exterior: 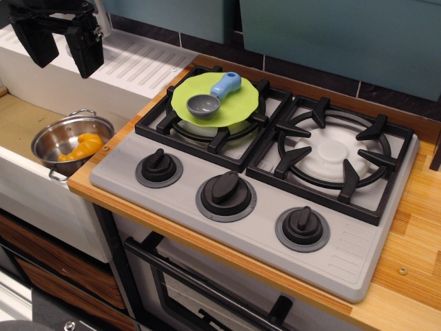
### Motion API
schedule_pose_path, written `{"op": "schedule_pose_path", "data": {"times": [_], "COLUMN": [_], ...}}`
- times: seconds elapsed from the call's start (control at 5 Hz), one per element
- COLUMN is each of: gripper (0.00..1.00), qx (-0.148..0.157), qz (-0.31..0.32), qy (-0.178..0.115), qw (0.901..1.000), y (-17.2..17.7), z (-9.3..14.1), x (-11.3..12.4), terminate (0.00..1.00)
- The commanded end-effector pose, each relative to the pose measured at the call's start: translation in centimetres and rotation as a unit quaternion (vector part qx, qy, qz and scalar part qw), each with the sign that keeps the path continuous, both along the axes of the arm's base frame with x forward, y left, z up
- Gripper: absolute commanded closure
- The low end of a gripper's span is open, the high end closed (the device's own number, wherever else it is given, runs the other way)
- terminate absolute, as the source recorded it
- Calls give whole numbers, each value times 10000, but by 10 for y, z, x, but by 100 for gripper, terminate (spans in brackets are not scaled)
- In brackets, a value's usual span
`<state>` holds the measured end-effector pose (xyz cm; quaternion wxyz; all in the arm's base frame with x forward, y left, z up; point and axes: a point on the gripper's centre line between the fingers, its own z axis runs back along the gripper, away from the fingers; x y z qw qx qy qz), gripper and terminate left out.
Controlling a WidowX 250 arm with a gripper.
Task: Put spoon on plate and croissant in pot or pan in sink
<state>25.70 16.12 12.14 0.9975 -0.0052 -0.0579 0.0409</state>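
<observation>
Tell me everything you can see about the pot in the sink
The pot is small, round and shiny, like stainless steel, with two loop side handles, one at its far rim and one at its near rim. It stands upright on the tan floor of the sink, close to the counter edge. The orange-yellow croissant lies inside it against the right wall. The open gripper hangs above, not touching it.

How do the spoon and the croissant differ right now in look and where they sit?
The spoon is grey with a light-blue handle; the croissant is glossy orange-yellow. The spoon lies flat on the green plate on the stove; the croissant sits inside the steel pot in the sink. Neither is touched by the end effector.
</observation>
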Motion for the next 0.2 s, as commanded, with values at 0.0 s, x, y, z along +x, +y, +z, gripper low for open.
{"op": "schedule_pose_path", "data": {"times": [0.0], "gripper": [0], "qx": [237], "qz": [-17], "qy": [-357], "qw": [9991], "y": [-1], "z": [23], "x": [7], "terminate": [100]}}
